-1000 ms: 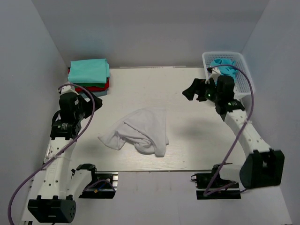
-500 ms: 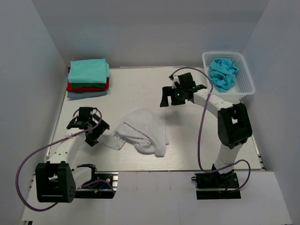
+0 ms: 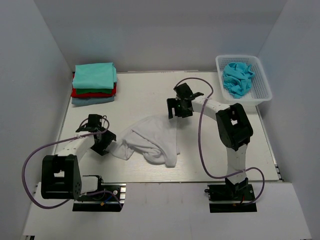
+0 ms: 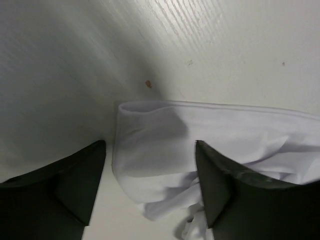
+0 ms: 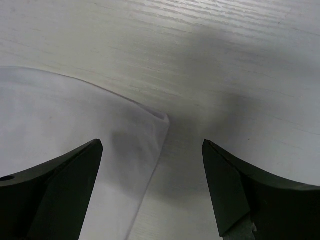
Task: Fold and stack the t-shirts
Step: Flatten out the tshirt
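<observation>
White t-shirt (image 3: 150, 140) between black left gripper (image 4: 150, 144) and black right gripper (image 5: 152, 142); teal tee (image 3: 94, 75), red tee (image 3: 95, 92), grey-blue tee (image 3: 90, 100) beyond the left; light blue tee (image 3: 237, 79), white lattice basket (image 3: 263, 86)

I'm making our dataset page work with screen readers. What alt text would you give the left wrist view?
The left gripper, its two dark fingers open, frames the hemmed corner of a crumpled white t-shirt lying on a pale wood-grain table. A small brown speck marks the table just beyond the cloth.
</observation>
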Available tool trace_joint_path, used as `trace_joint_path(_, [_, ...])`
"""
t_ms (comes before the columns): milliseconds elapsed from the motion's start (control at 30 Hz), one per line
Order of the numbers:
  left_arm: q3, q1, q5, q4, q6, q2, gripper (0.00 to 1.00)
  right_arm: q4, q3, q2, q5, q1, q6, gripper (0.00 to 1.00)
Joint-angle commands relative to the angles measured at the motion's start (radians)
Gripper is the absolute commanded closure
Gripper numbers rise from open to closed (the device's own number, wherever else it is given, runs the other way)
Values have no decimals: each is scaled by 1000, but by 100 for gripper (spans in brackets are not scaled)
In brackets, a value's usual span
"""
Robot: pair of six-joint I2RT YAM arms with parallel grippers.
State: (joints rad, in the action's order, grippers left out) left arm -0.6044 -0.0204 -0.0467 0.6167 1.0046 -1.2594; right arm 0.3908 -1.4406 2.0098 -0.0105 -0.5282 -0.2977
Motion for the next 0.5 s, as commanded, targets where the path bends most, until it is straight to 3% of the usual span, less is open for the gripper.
trace_joint_path(0, [34,2,-56,-70,14,-93,23,0,-46,44,87,-22,-26,14])
trace_joint_path(133, [34,-19,-59,-84,14,-126,52,-39,-57,78,70,-41,-34,21])
trace_joint_path(200, [44,-19,-59,-129,14,-136,80,-58,-67,93,51,-46,-38,32])
trace_joint_path(233, [45,-19,-59,-129,5,-147,96,-61,-67,96,41,-46,-47,72])
trace_joint_path(267, [45,-19,-59,-139,5,-147,100,-61,-76,90,38,-49,-50,93])
trace_joint_path(300, [29,-19,-59,-140,-10,-147,100,-69,-73,81,37,-49,-57,100])
trace_joint_path(467, [-72,-19,-50,-140,-76,-40,100,-133,-1,-86,104,-38,-78,100])
